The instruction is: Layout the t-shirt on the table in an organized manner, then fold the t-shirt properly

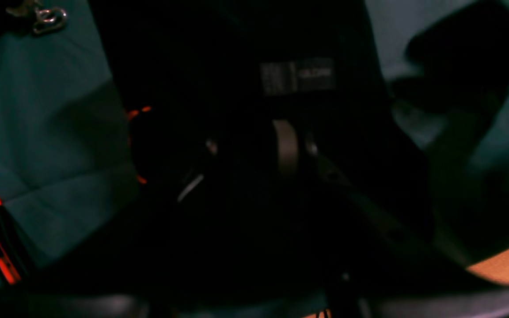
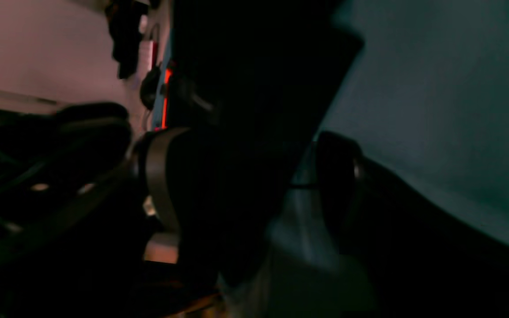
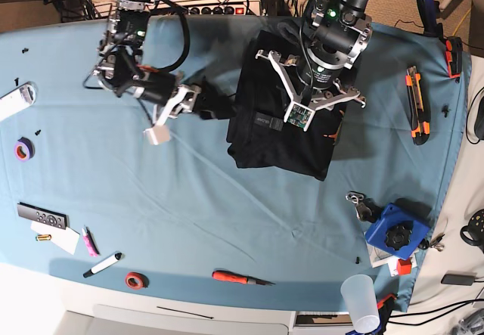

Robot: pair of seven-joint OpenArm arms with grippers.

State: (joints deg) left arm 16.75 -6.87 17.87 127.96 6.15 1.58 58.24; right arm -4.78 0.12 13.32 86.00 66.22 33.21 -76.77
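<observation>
We find the black soft-fabric t-shirt [image 3: 281,134] lying in a folded block on the wide table draped in light blue cloth [image 3: 189,206], toward its far middle.

The left gripper [image 3: 311,97] stands directly over the block, pointing down into the cloth. In the left wrist view the left gripper [image 1: 259,148] is dark and blurred; a pale pad shows against black fabric, and the small grey tag [image 1: 298,76] lies just beyond it. We cannot tell whether these jaws pinch the fabric or merely rest on it.

The right gripper [image 2: 254,176] stands with its jaws wide apart. In the right wrist view a fold of the black fabric [image 2: 245,132] runs between the two fingers [image 2: 159,176], close to one pad and clear of the other (nothing is clamped).

Well apart from both grippers, along the table margins, we note:
- an orange-handled utility knife [image 3: 414,102] beside the left gripper's outer side;
- a red-handled screwdriver [image 3: 240,277] near the front edge;
- a blue block with a black knob [image 3: 393,233];
- a translucent plastic cup [image 3: 361,302];
- a purple tape roll [image 3: 24,150].
</observation>
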